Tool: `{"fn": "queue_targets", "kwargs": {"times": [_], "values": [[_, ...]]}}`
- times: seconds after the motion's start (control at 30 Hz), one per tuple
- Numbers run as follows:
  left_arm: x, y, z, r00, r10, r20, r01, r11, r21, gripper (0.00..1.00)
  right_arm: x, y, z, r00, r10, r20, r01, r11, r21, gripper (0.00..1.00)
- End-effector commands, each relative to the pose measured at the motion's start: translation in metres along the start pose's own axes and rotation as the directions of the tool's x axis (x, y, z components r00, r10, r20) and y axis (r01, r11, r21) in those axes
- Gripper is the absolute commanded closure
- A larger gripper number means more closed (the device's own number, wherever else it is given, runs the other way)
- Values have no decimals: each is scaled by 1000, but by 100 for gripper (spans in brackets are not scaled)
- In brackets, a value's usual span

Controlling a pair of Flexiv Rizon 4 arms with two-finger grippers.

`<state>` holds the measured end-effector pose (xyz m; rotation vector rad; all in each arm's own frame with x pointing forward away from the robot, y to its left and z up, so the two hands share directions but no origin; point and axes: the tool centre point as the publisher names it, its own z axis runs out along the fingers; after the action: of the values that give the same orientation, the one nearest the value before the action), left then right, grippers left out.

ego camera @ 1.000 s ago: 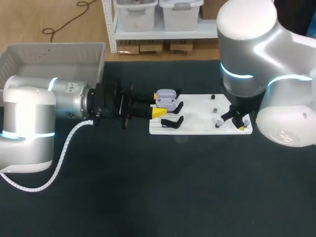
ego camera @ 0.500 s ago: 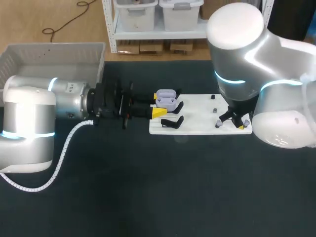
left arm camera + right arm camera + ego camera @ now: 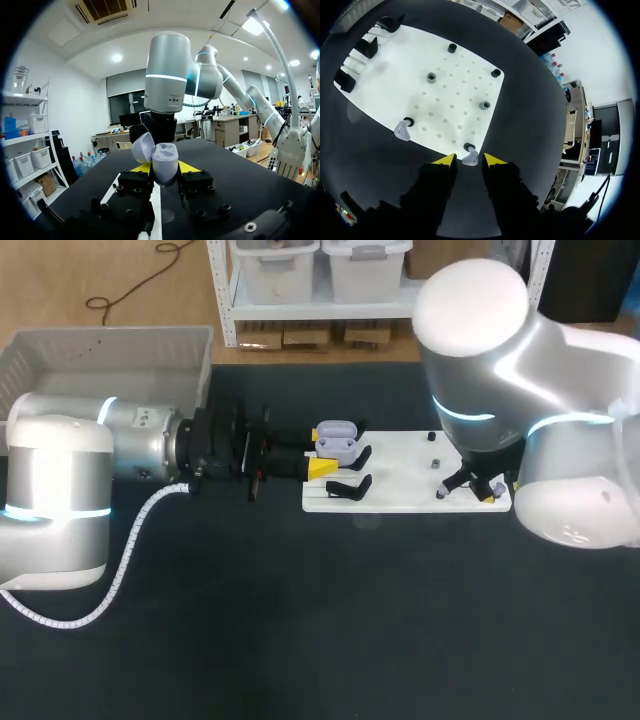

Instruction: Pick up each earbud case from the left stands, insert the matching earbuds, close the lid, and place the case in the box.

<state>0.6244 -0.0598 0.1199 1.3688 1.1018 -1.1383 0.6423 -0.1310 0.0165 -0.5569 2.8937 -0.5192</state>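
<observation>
Lavender earbud case [image 3: 165, 162], lid up, is clamped in the left gripper [image 3: 165, 169] at 10 o'clock on the white board [image 3: 400, 470]. The right gripper [image 3: 469, 159] sits open around an earbud [image 3: 470, 161] at 4 o'clock.

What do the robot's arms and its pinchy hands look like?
The left arm and right arm are fat, shiny silver-white tubes with rounded joints and glowing light-blue rings. A white ribbed hose loops beside the left one. The left gripper and right gripper are black, each with two bright yellow fingertips.
</observation>
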Motion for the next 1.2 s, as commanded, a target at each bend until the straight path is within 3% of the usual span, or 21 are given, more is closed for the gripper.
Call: {"fn": "queue_targets", "kwargs": {"times": [0.03, 1.0, 1.2], "values": [[0, -1, 0, 1000, 2, 1, -2, 1000, -5, 100, 0, 1, 1, 1000, 1, 5, -1, 1000, 6, 69], [0, -1, 0, 1000, 2, 1, -2, 1000, -5, 100, -2, -1, 7, 1000, 4, 7, -4, 1000, 20, 75], [0, -1, 0, 1000, 2, 1, -2, 1000, -5, 100, -2, -1, 7, 1000, 8, 8, -8, 1000, 21, 93]]}}
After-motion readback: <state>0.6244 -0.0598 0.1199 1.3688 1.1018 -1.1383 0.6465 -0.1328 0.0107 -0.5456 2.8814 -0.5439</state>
